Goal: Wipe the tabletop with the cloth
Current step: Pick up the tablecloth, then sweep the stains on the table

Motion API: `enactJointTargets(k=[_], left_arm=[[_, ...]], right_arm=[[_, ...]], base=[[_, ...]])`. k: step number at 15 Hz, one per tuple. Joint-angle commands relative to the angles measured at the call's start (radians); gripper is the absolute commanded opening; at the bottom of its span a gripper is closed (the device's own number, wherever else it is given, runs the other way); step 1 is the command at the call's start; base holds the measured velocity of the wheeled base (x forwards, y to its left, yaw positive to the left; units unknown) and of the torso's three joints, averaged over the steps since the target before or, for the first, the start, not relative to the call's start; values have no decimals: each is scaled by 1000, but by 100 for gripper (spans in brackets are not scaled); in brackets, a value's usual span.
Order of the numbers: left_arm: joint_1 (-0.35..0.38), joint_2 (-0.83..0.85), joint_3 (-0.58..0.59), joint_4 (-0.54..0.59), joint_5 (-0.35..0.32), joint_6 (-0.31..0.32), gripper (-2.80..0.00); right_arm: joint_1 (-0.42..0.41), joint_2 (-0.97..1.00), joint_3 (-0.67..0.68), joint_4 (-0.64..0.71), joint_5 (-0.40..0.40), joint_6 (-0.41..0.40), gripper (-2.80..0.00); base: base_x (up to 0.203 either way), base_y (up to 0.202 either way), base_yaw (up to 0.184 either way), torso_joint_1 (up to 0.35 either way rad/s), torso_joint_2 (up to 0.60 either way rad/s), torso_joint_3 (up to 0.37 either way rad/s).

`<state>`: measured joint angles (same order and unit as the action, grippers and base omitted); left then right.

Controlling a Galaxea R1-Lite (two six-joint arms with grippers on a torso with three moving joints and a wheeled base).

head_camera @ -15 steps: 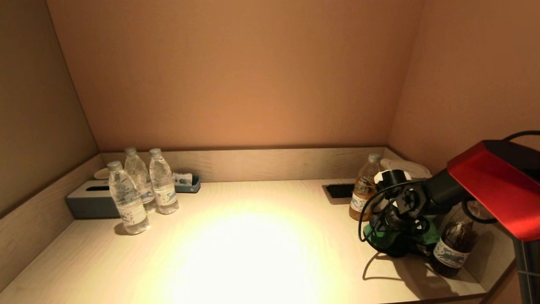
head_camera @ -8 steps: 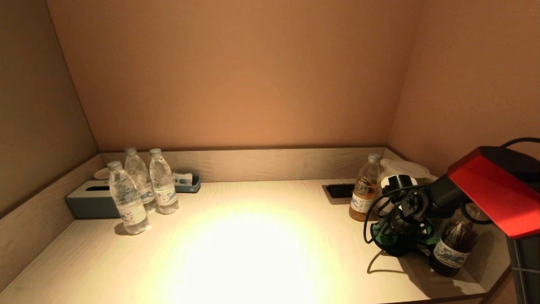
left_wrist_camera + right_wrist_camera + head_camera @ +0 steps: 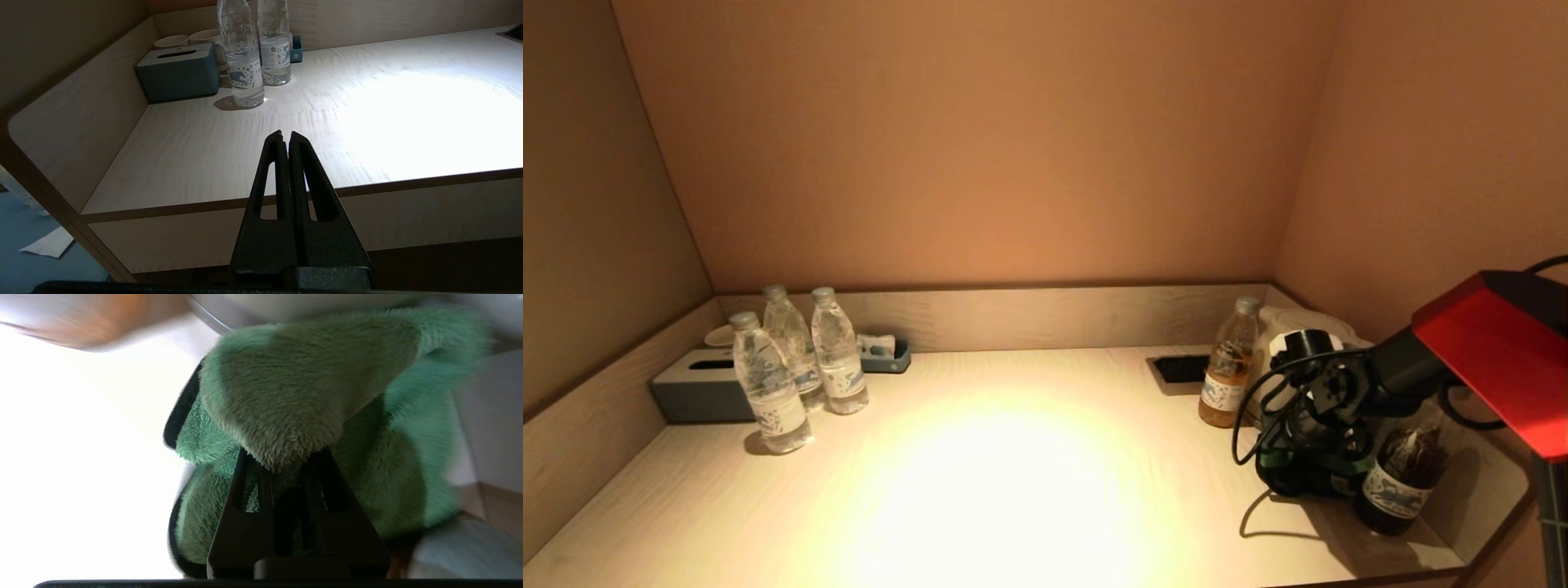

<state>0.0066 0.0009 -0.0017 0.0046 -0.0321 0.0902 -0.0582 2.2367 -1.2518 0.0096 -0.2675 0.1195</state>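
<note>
A green fluffy cloth with a dark edge lies bunched on the pale wooden tabletop at the right, between an amber bottle and a dark bottle. My right gripper points down onto it and is shut on the cloth, whose pile covers the fingertips in the right wrist view. My left gripper is shut and empty, held off the table's front edge at the left; it is out of the head view.
Three clear water bottles and a blue-grey tissue box stand back left. An amber bottle, a dark bottle and a white kettle crowd the right corner. A black socket recess lies by the back rim.
My right gripper and the cloth have slid to the right, closer to the dark bottle and the right wall. The bottles have not moved.
</note>
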Motion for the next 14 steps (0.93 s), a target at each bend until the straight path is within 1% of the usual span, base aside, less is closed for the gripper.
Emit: enactJointTargets(k=[1,3,4,5,7,8,12,13,14], left_arm=[[1,1,0,0,0,0,-280],[1,1,0,0,0,0,-280],[1,1,0,0,0,0,-280],[1,1,0,0,0,0,-280],[1,1,0,0,0,0,-280],[1,1,0,0,0,0,-280],[1,1,0,0,0,0,-280],[1,1,2,0,0,0,-280],[1,1,0,0,0,0,-280]], right_arm=[[13,-108,19,0,45,21,-280],[47,-225,50,1,111,23,-280],[79,-303,66,2,150,24,-280],[124,-369,82,3,183,25,-280],[244,-457,103,5,220,26,-280],[267,-473,108,6,229,26,-280],[498,-491,90,11,236,23,-280],[541,-472,78,11,236,23,-280],[552,-464,71,10,235,23,-280]], base=[[0,0,0,0,0,0],[0,0,0,0,0,0],[0,0,0,0,0,0],[0,0,0,0,0,0],[0,0,0,0,0,0],[0,0,0,0,0,0],[0,0,0,0,0,0],[0,0,0,0,0,0],[0,0,0,0,0,0]])
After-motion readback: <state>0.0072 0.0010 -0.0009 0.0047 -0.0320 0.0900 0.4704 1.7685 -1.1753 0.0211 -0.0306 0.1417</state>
